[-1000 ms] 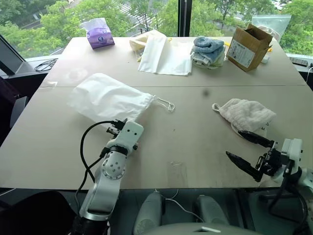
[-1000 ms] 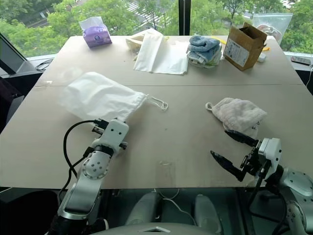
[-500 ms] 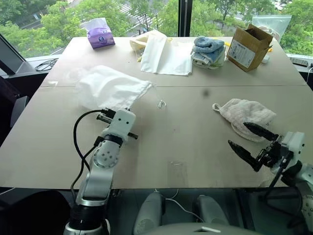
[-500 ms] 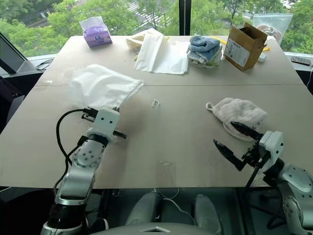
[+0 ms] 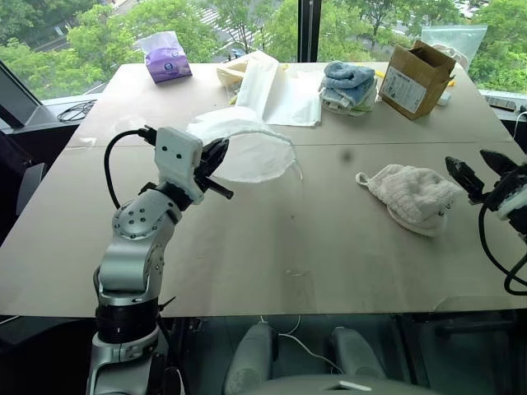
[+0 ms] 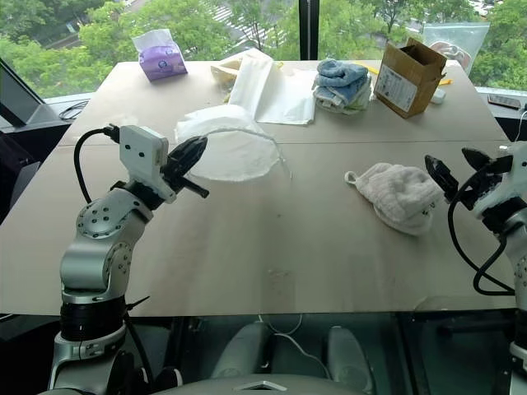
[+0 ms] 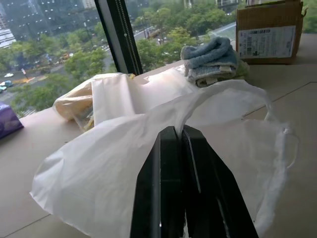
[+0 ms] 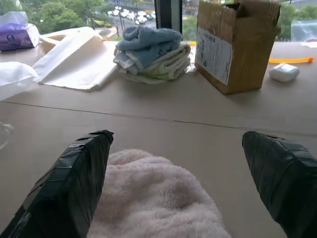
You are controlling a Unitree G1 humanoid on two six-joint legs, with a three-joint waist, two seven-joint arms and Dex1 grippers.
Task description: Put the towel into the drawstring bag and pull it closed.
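Fabric of the drawstring bag (image 5: 247, 152) is pinched between the closed fingers of the left gripper (image 5: 216, 156), and the pouch hangs off the table (image 5: 272, 239), billowing out beyond the fingertips. The right gripper (image 8: 181, 173) stands spread wide, holding nothing. The towel (image 6: 398, 196) lies on the table just beside its fingers.

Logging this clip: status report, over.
Left pincer shut on drawstring bag, lifted. Right pincer open beside towel. Nothing between them.
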